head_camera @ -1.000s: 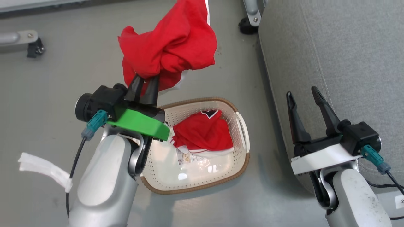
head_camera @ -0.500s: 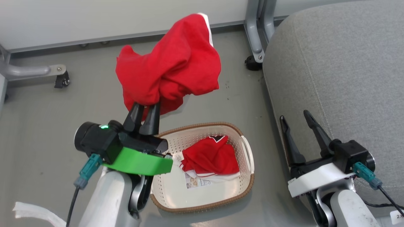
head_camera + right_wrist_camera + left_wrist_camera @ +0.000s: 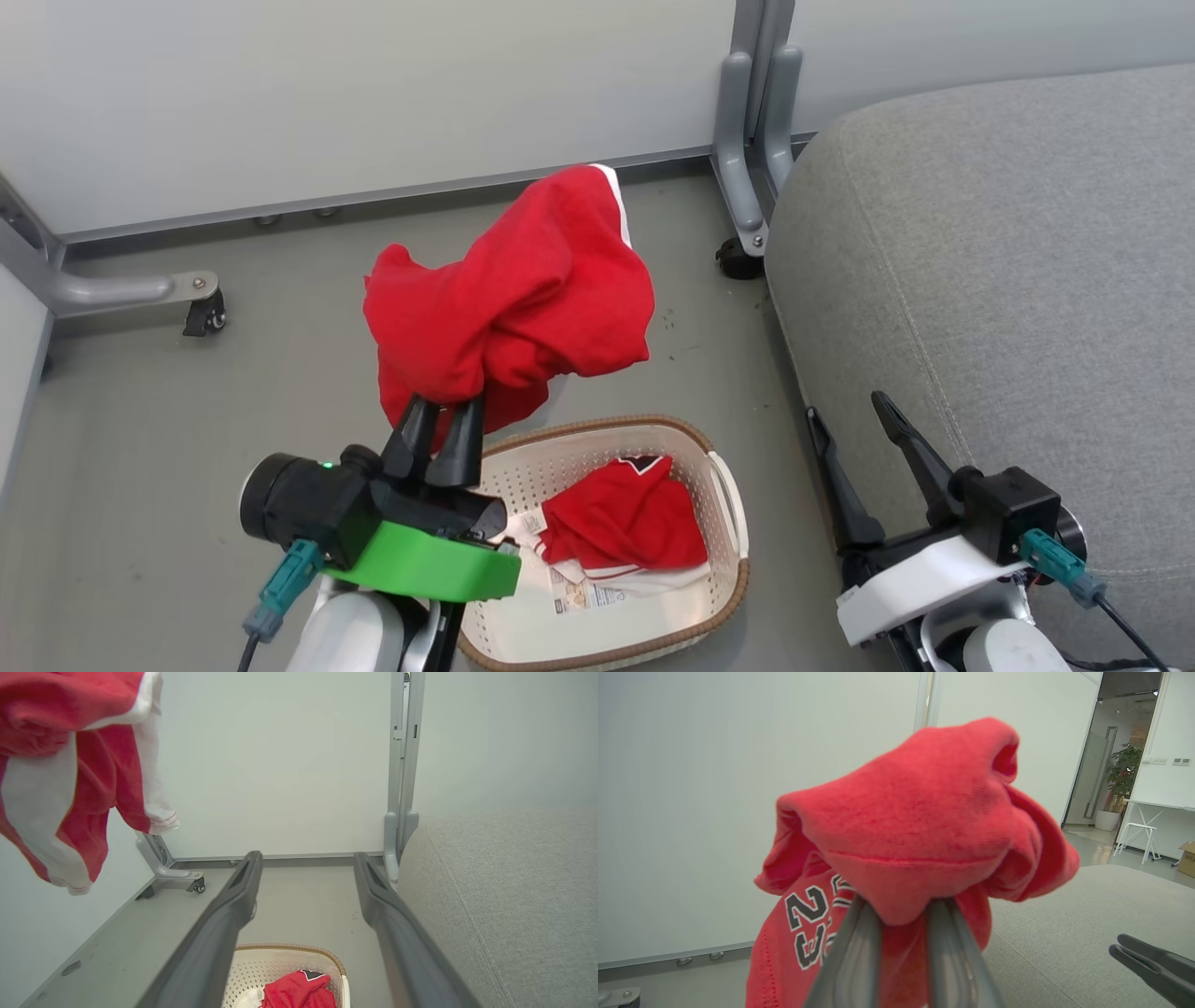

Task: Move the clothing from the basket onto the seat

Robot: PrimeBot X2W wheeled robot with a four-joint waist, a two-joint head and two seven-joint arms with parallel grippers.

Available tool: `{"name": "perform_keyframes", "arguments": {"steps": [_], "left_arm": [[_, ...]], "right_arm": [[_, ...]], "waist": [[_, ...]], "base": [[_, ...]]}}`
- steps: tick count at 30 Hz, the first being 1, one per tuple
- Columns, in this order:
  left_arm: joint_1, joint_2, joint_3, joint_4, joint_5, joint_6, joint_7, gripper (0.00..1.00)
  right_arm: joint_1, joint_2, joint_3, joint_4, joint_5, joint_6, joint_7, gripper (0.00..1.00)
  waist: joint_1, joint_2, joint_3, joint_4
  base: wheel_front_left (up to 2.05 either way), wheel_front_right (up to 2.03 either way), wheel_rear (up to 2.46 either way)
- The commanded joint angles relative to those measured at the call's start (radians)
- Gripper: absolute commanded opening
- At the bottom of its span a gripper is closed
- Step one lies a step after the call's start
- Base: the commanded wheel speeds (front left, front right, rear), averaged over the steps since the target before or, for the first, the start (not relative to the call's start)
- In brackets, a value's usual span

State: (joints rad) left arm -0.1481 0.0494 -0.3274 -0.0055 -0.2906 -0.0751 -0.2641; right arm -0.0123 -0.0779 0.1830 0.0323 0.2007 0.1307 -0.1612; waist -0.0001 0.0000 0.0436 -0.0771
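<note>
left gripper (image 3: 446, 417): jaws clamped on red jersey (image 3: 523, 299), held up clear of basket (image 3: 739, 523) | seat (image 3: 1008, 261) lies well off to its right | right gripper (image 3: 848, 411): jaws apart, empty | second garment (image 3: 625, 518) lies in basket

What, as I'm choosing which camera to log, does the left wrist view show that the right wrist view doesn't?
Left wrist view: the left gripper shut on the red garment, its 23 lettering, a potted plant. Right wrist view: the basket with a second red garment inside, and the held piece's white trim. Both: that red garment, the grey seat, the pale wall, the open right gripper.
</note>
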Motion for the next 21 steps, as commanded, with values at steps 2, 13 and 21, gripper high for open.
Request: {"name": "perform_keyframes", "arguments": {"steps": [2,13,21], "left_arm": [[0.02,0.002,-0.001,-0.008,0.005,0.007,0.0,0.0],[0.013,0.002,-0.001,-0.016,0.008,0.0,0.0,0.0],[0.0,0.002,-0.001,-0.028,0.008,-0.004,0.0,0.0]], "right_arm": [[0.019,0.002,0.001,-0.007,0.006,0.0,0.005,1.0],[0.029,0.009,0.01,-0.009,0.004,0.0,0.009,1.0],[0.006,-0.014,0.048,-0.015,0.014,0.0,0.004,1.0]], "waist": [[0.0001,0.0,-0.01,-0.001],[0.0001,0.0,-0.014,0.0],[0.0001,0.0,-0.007,0.002]], "base": [[0.0,0.0,0.0],[0.0,0.0,0.0],[0.0,0.0,0.0]]}}
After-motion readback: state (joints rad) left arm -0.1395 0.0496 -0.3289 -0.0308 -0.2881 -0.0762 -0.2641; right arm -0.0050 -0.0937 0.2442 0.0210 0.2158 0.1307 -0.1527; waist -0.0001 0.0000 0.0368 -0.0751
